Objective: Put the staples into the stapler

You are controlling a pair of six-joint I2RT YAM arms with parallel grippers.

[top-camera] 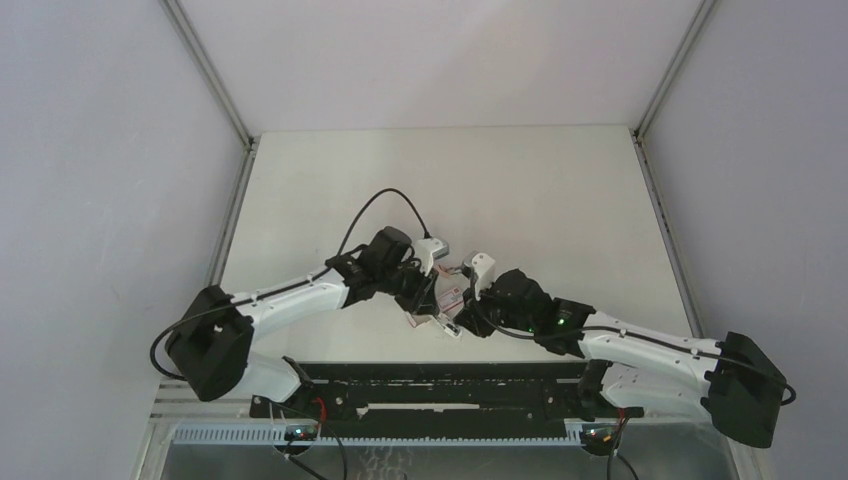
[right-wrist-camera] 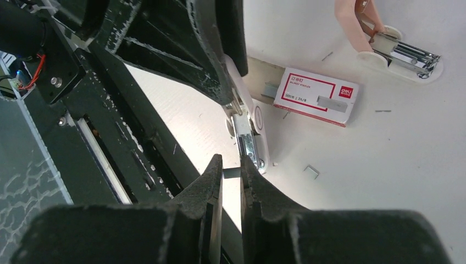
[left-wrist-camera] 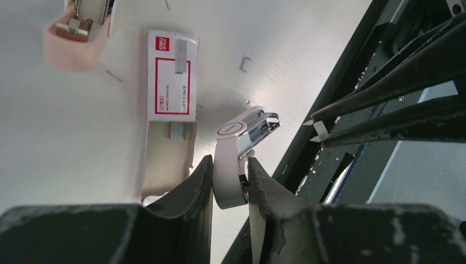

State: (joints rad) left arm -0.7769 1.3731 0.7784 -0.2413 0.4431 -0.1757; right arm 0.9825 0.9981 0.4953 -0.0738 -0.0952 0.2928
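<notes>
The left gripper (left-wrist-camera: 229,161) has its jaws partly closed and clamped on the rear of the small white plastic stapler (left-wrist-camera: 226,132). It holds the stapler tilted and seemingly clear of the surface, with the metal magazine (right-wrist-camera: 248,146) bared towards the other arm, presumably so the channel can be fed. The right gripper (right-wrist-camera: 231,162) has its jaws almost together, pinching a short grey strip of staples (right-wrist-camera: 231,173) just beside the magazine's open end; by my reading it is not yet seated. Below, the white table (left-wrist-camera: 66,143) carries a white cardboard staple box with a red border (left-wrist-camera: 170,77), its inner tray slid out to give access. A pink stapler (left-wrist-camera: 74,38) lies apart, unused. Loose staples (left-wrist-camera: 245,64) dot the surface.
</notes>
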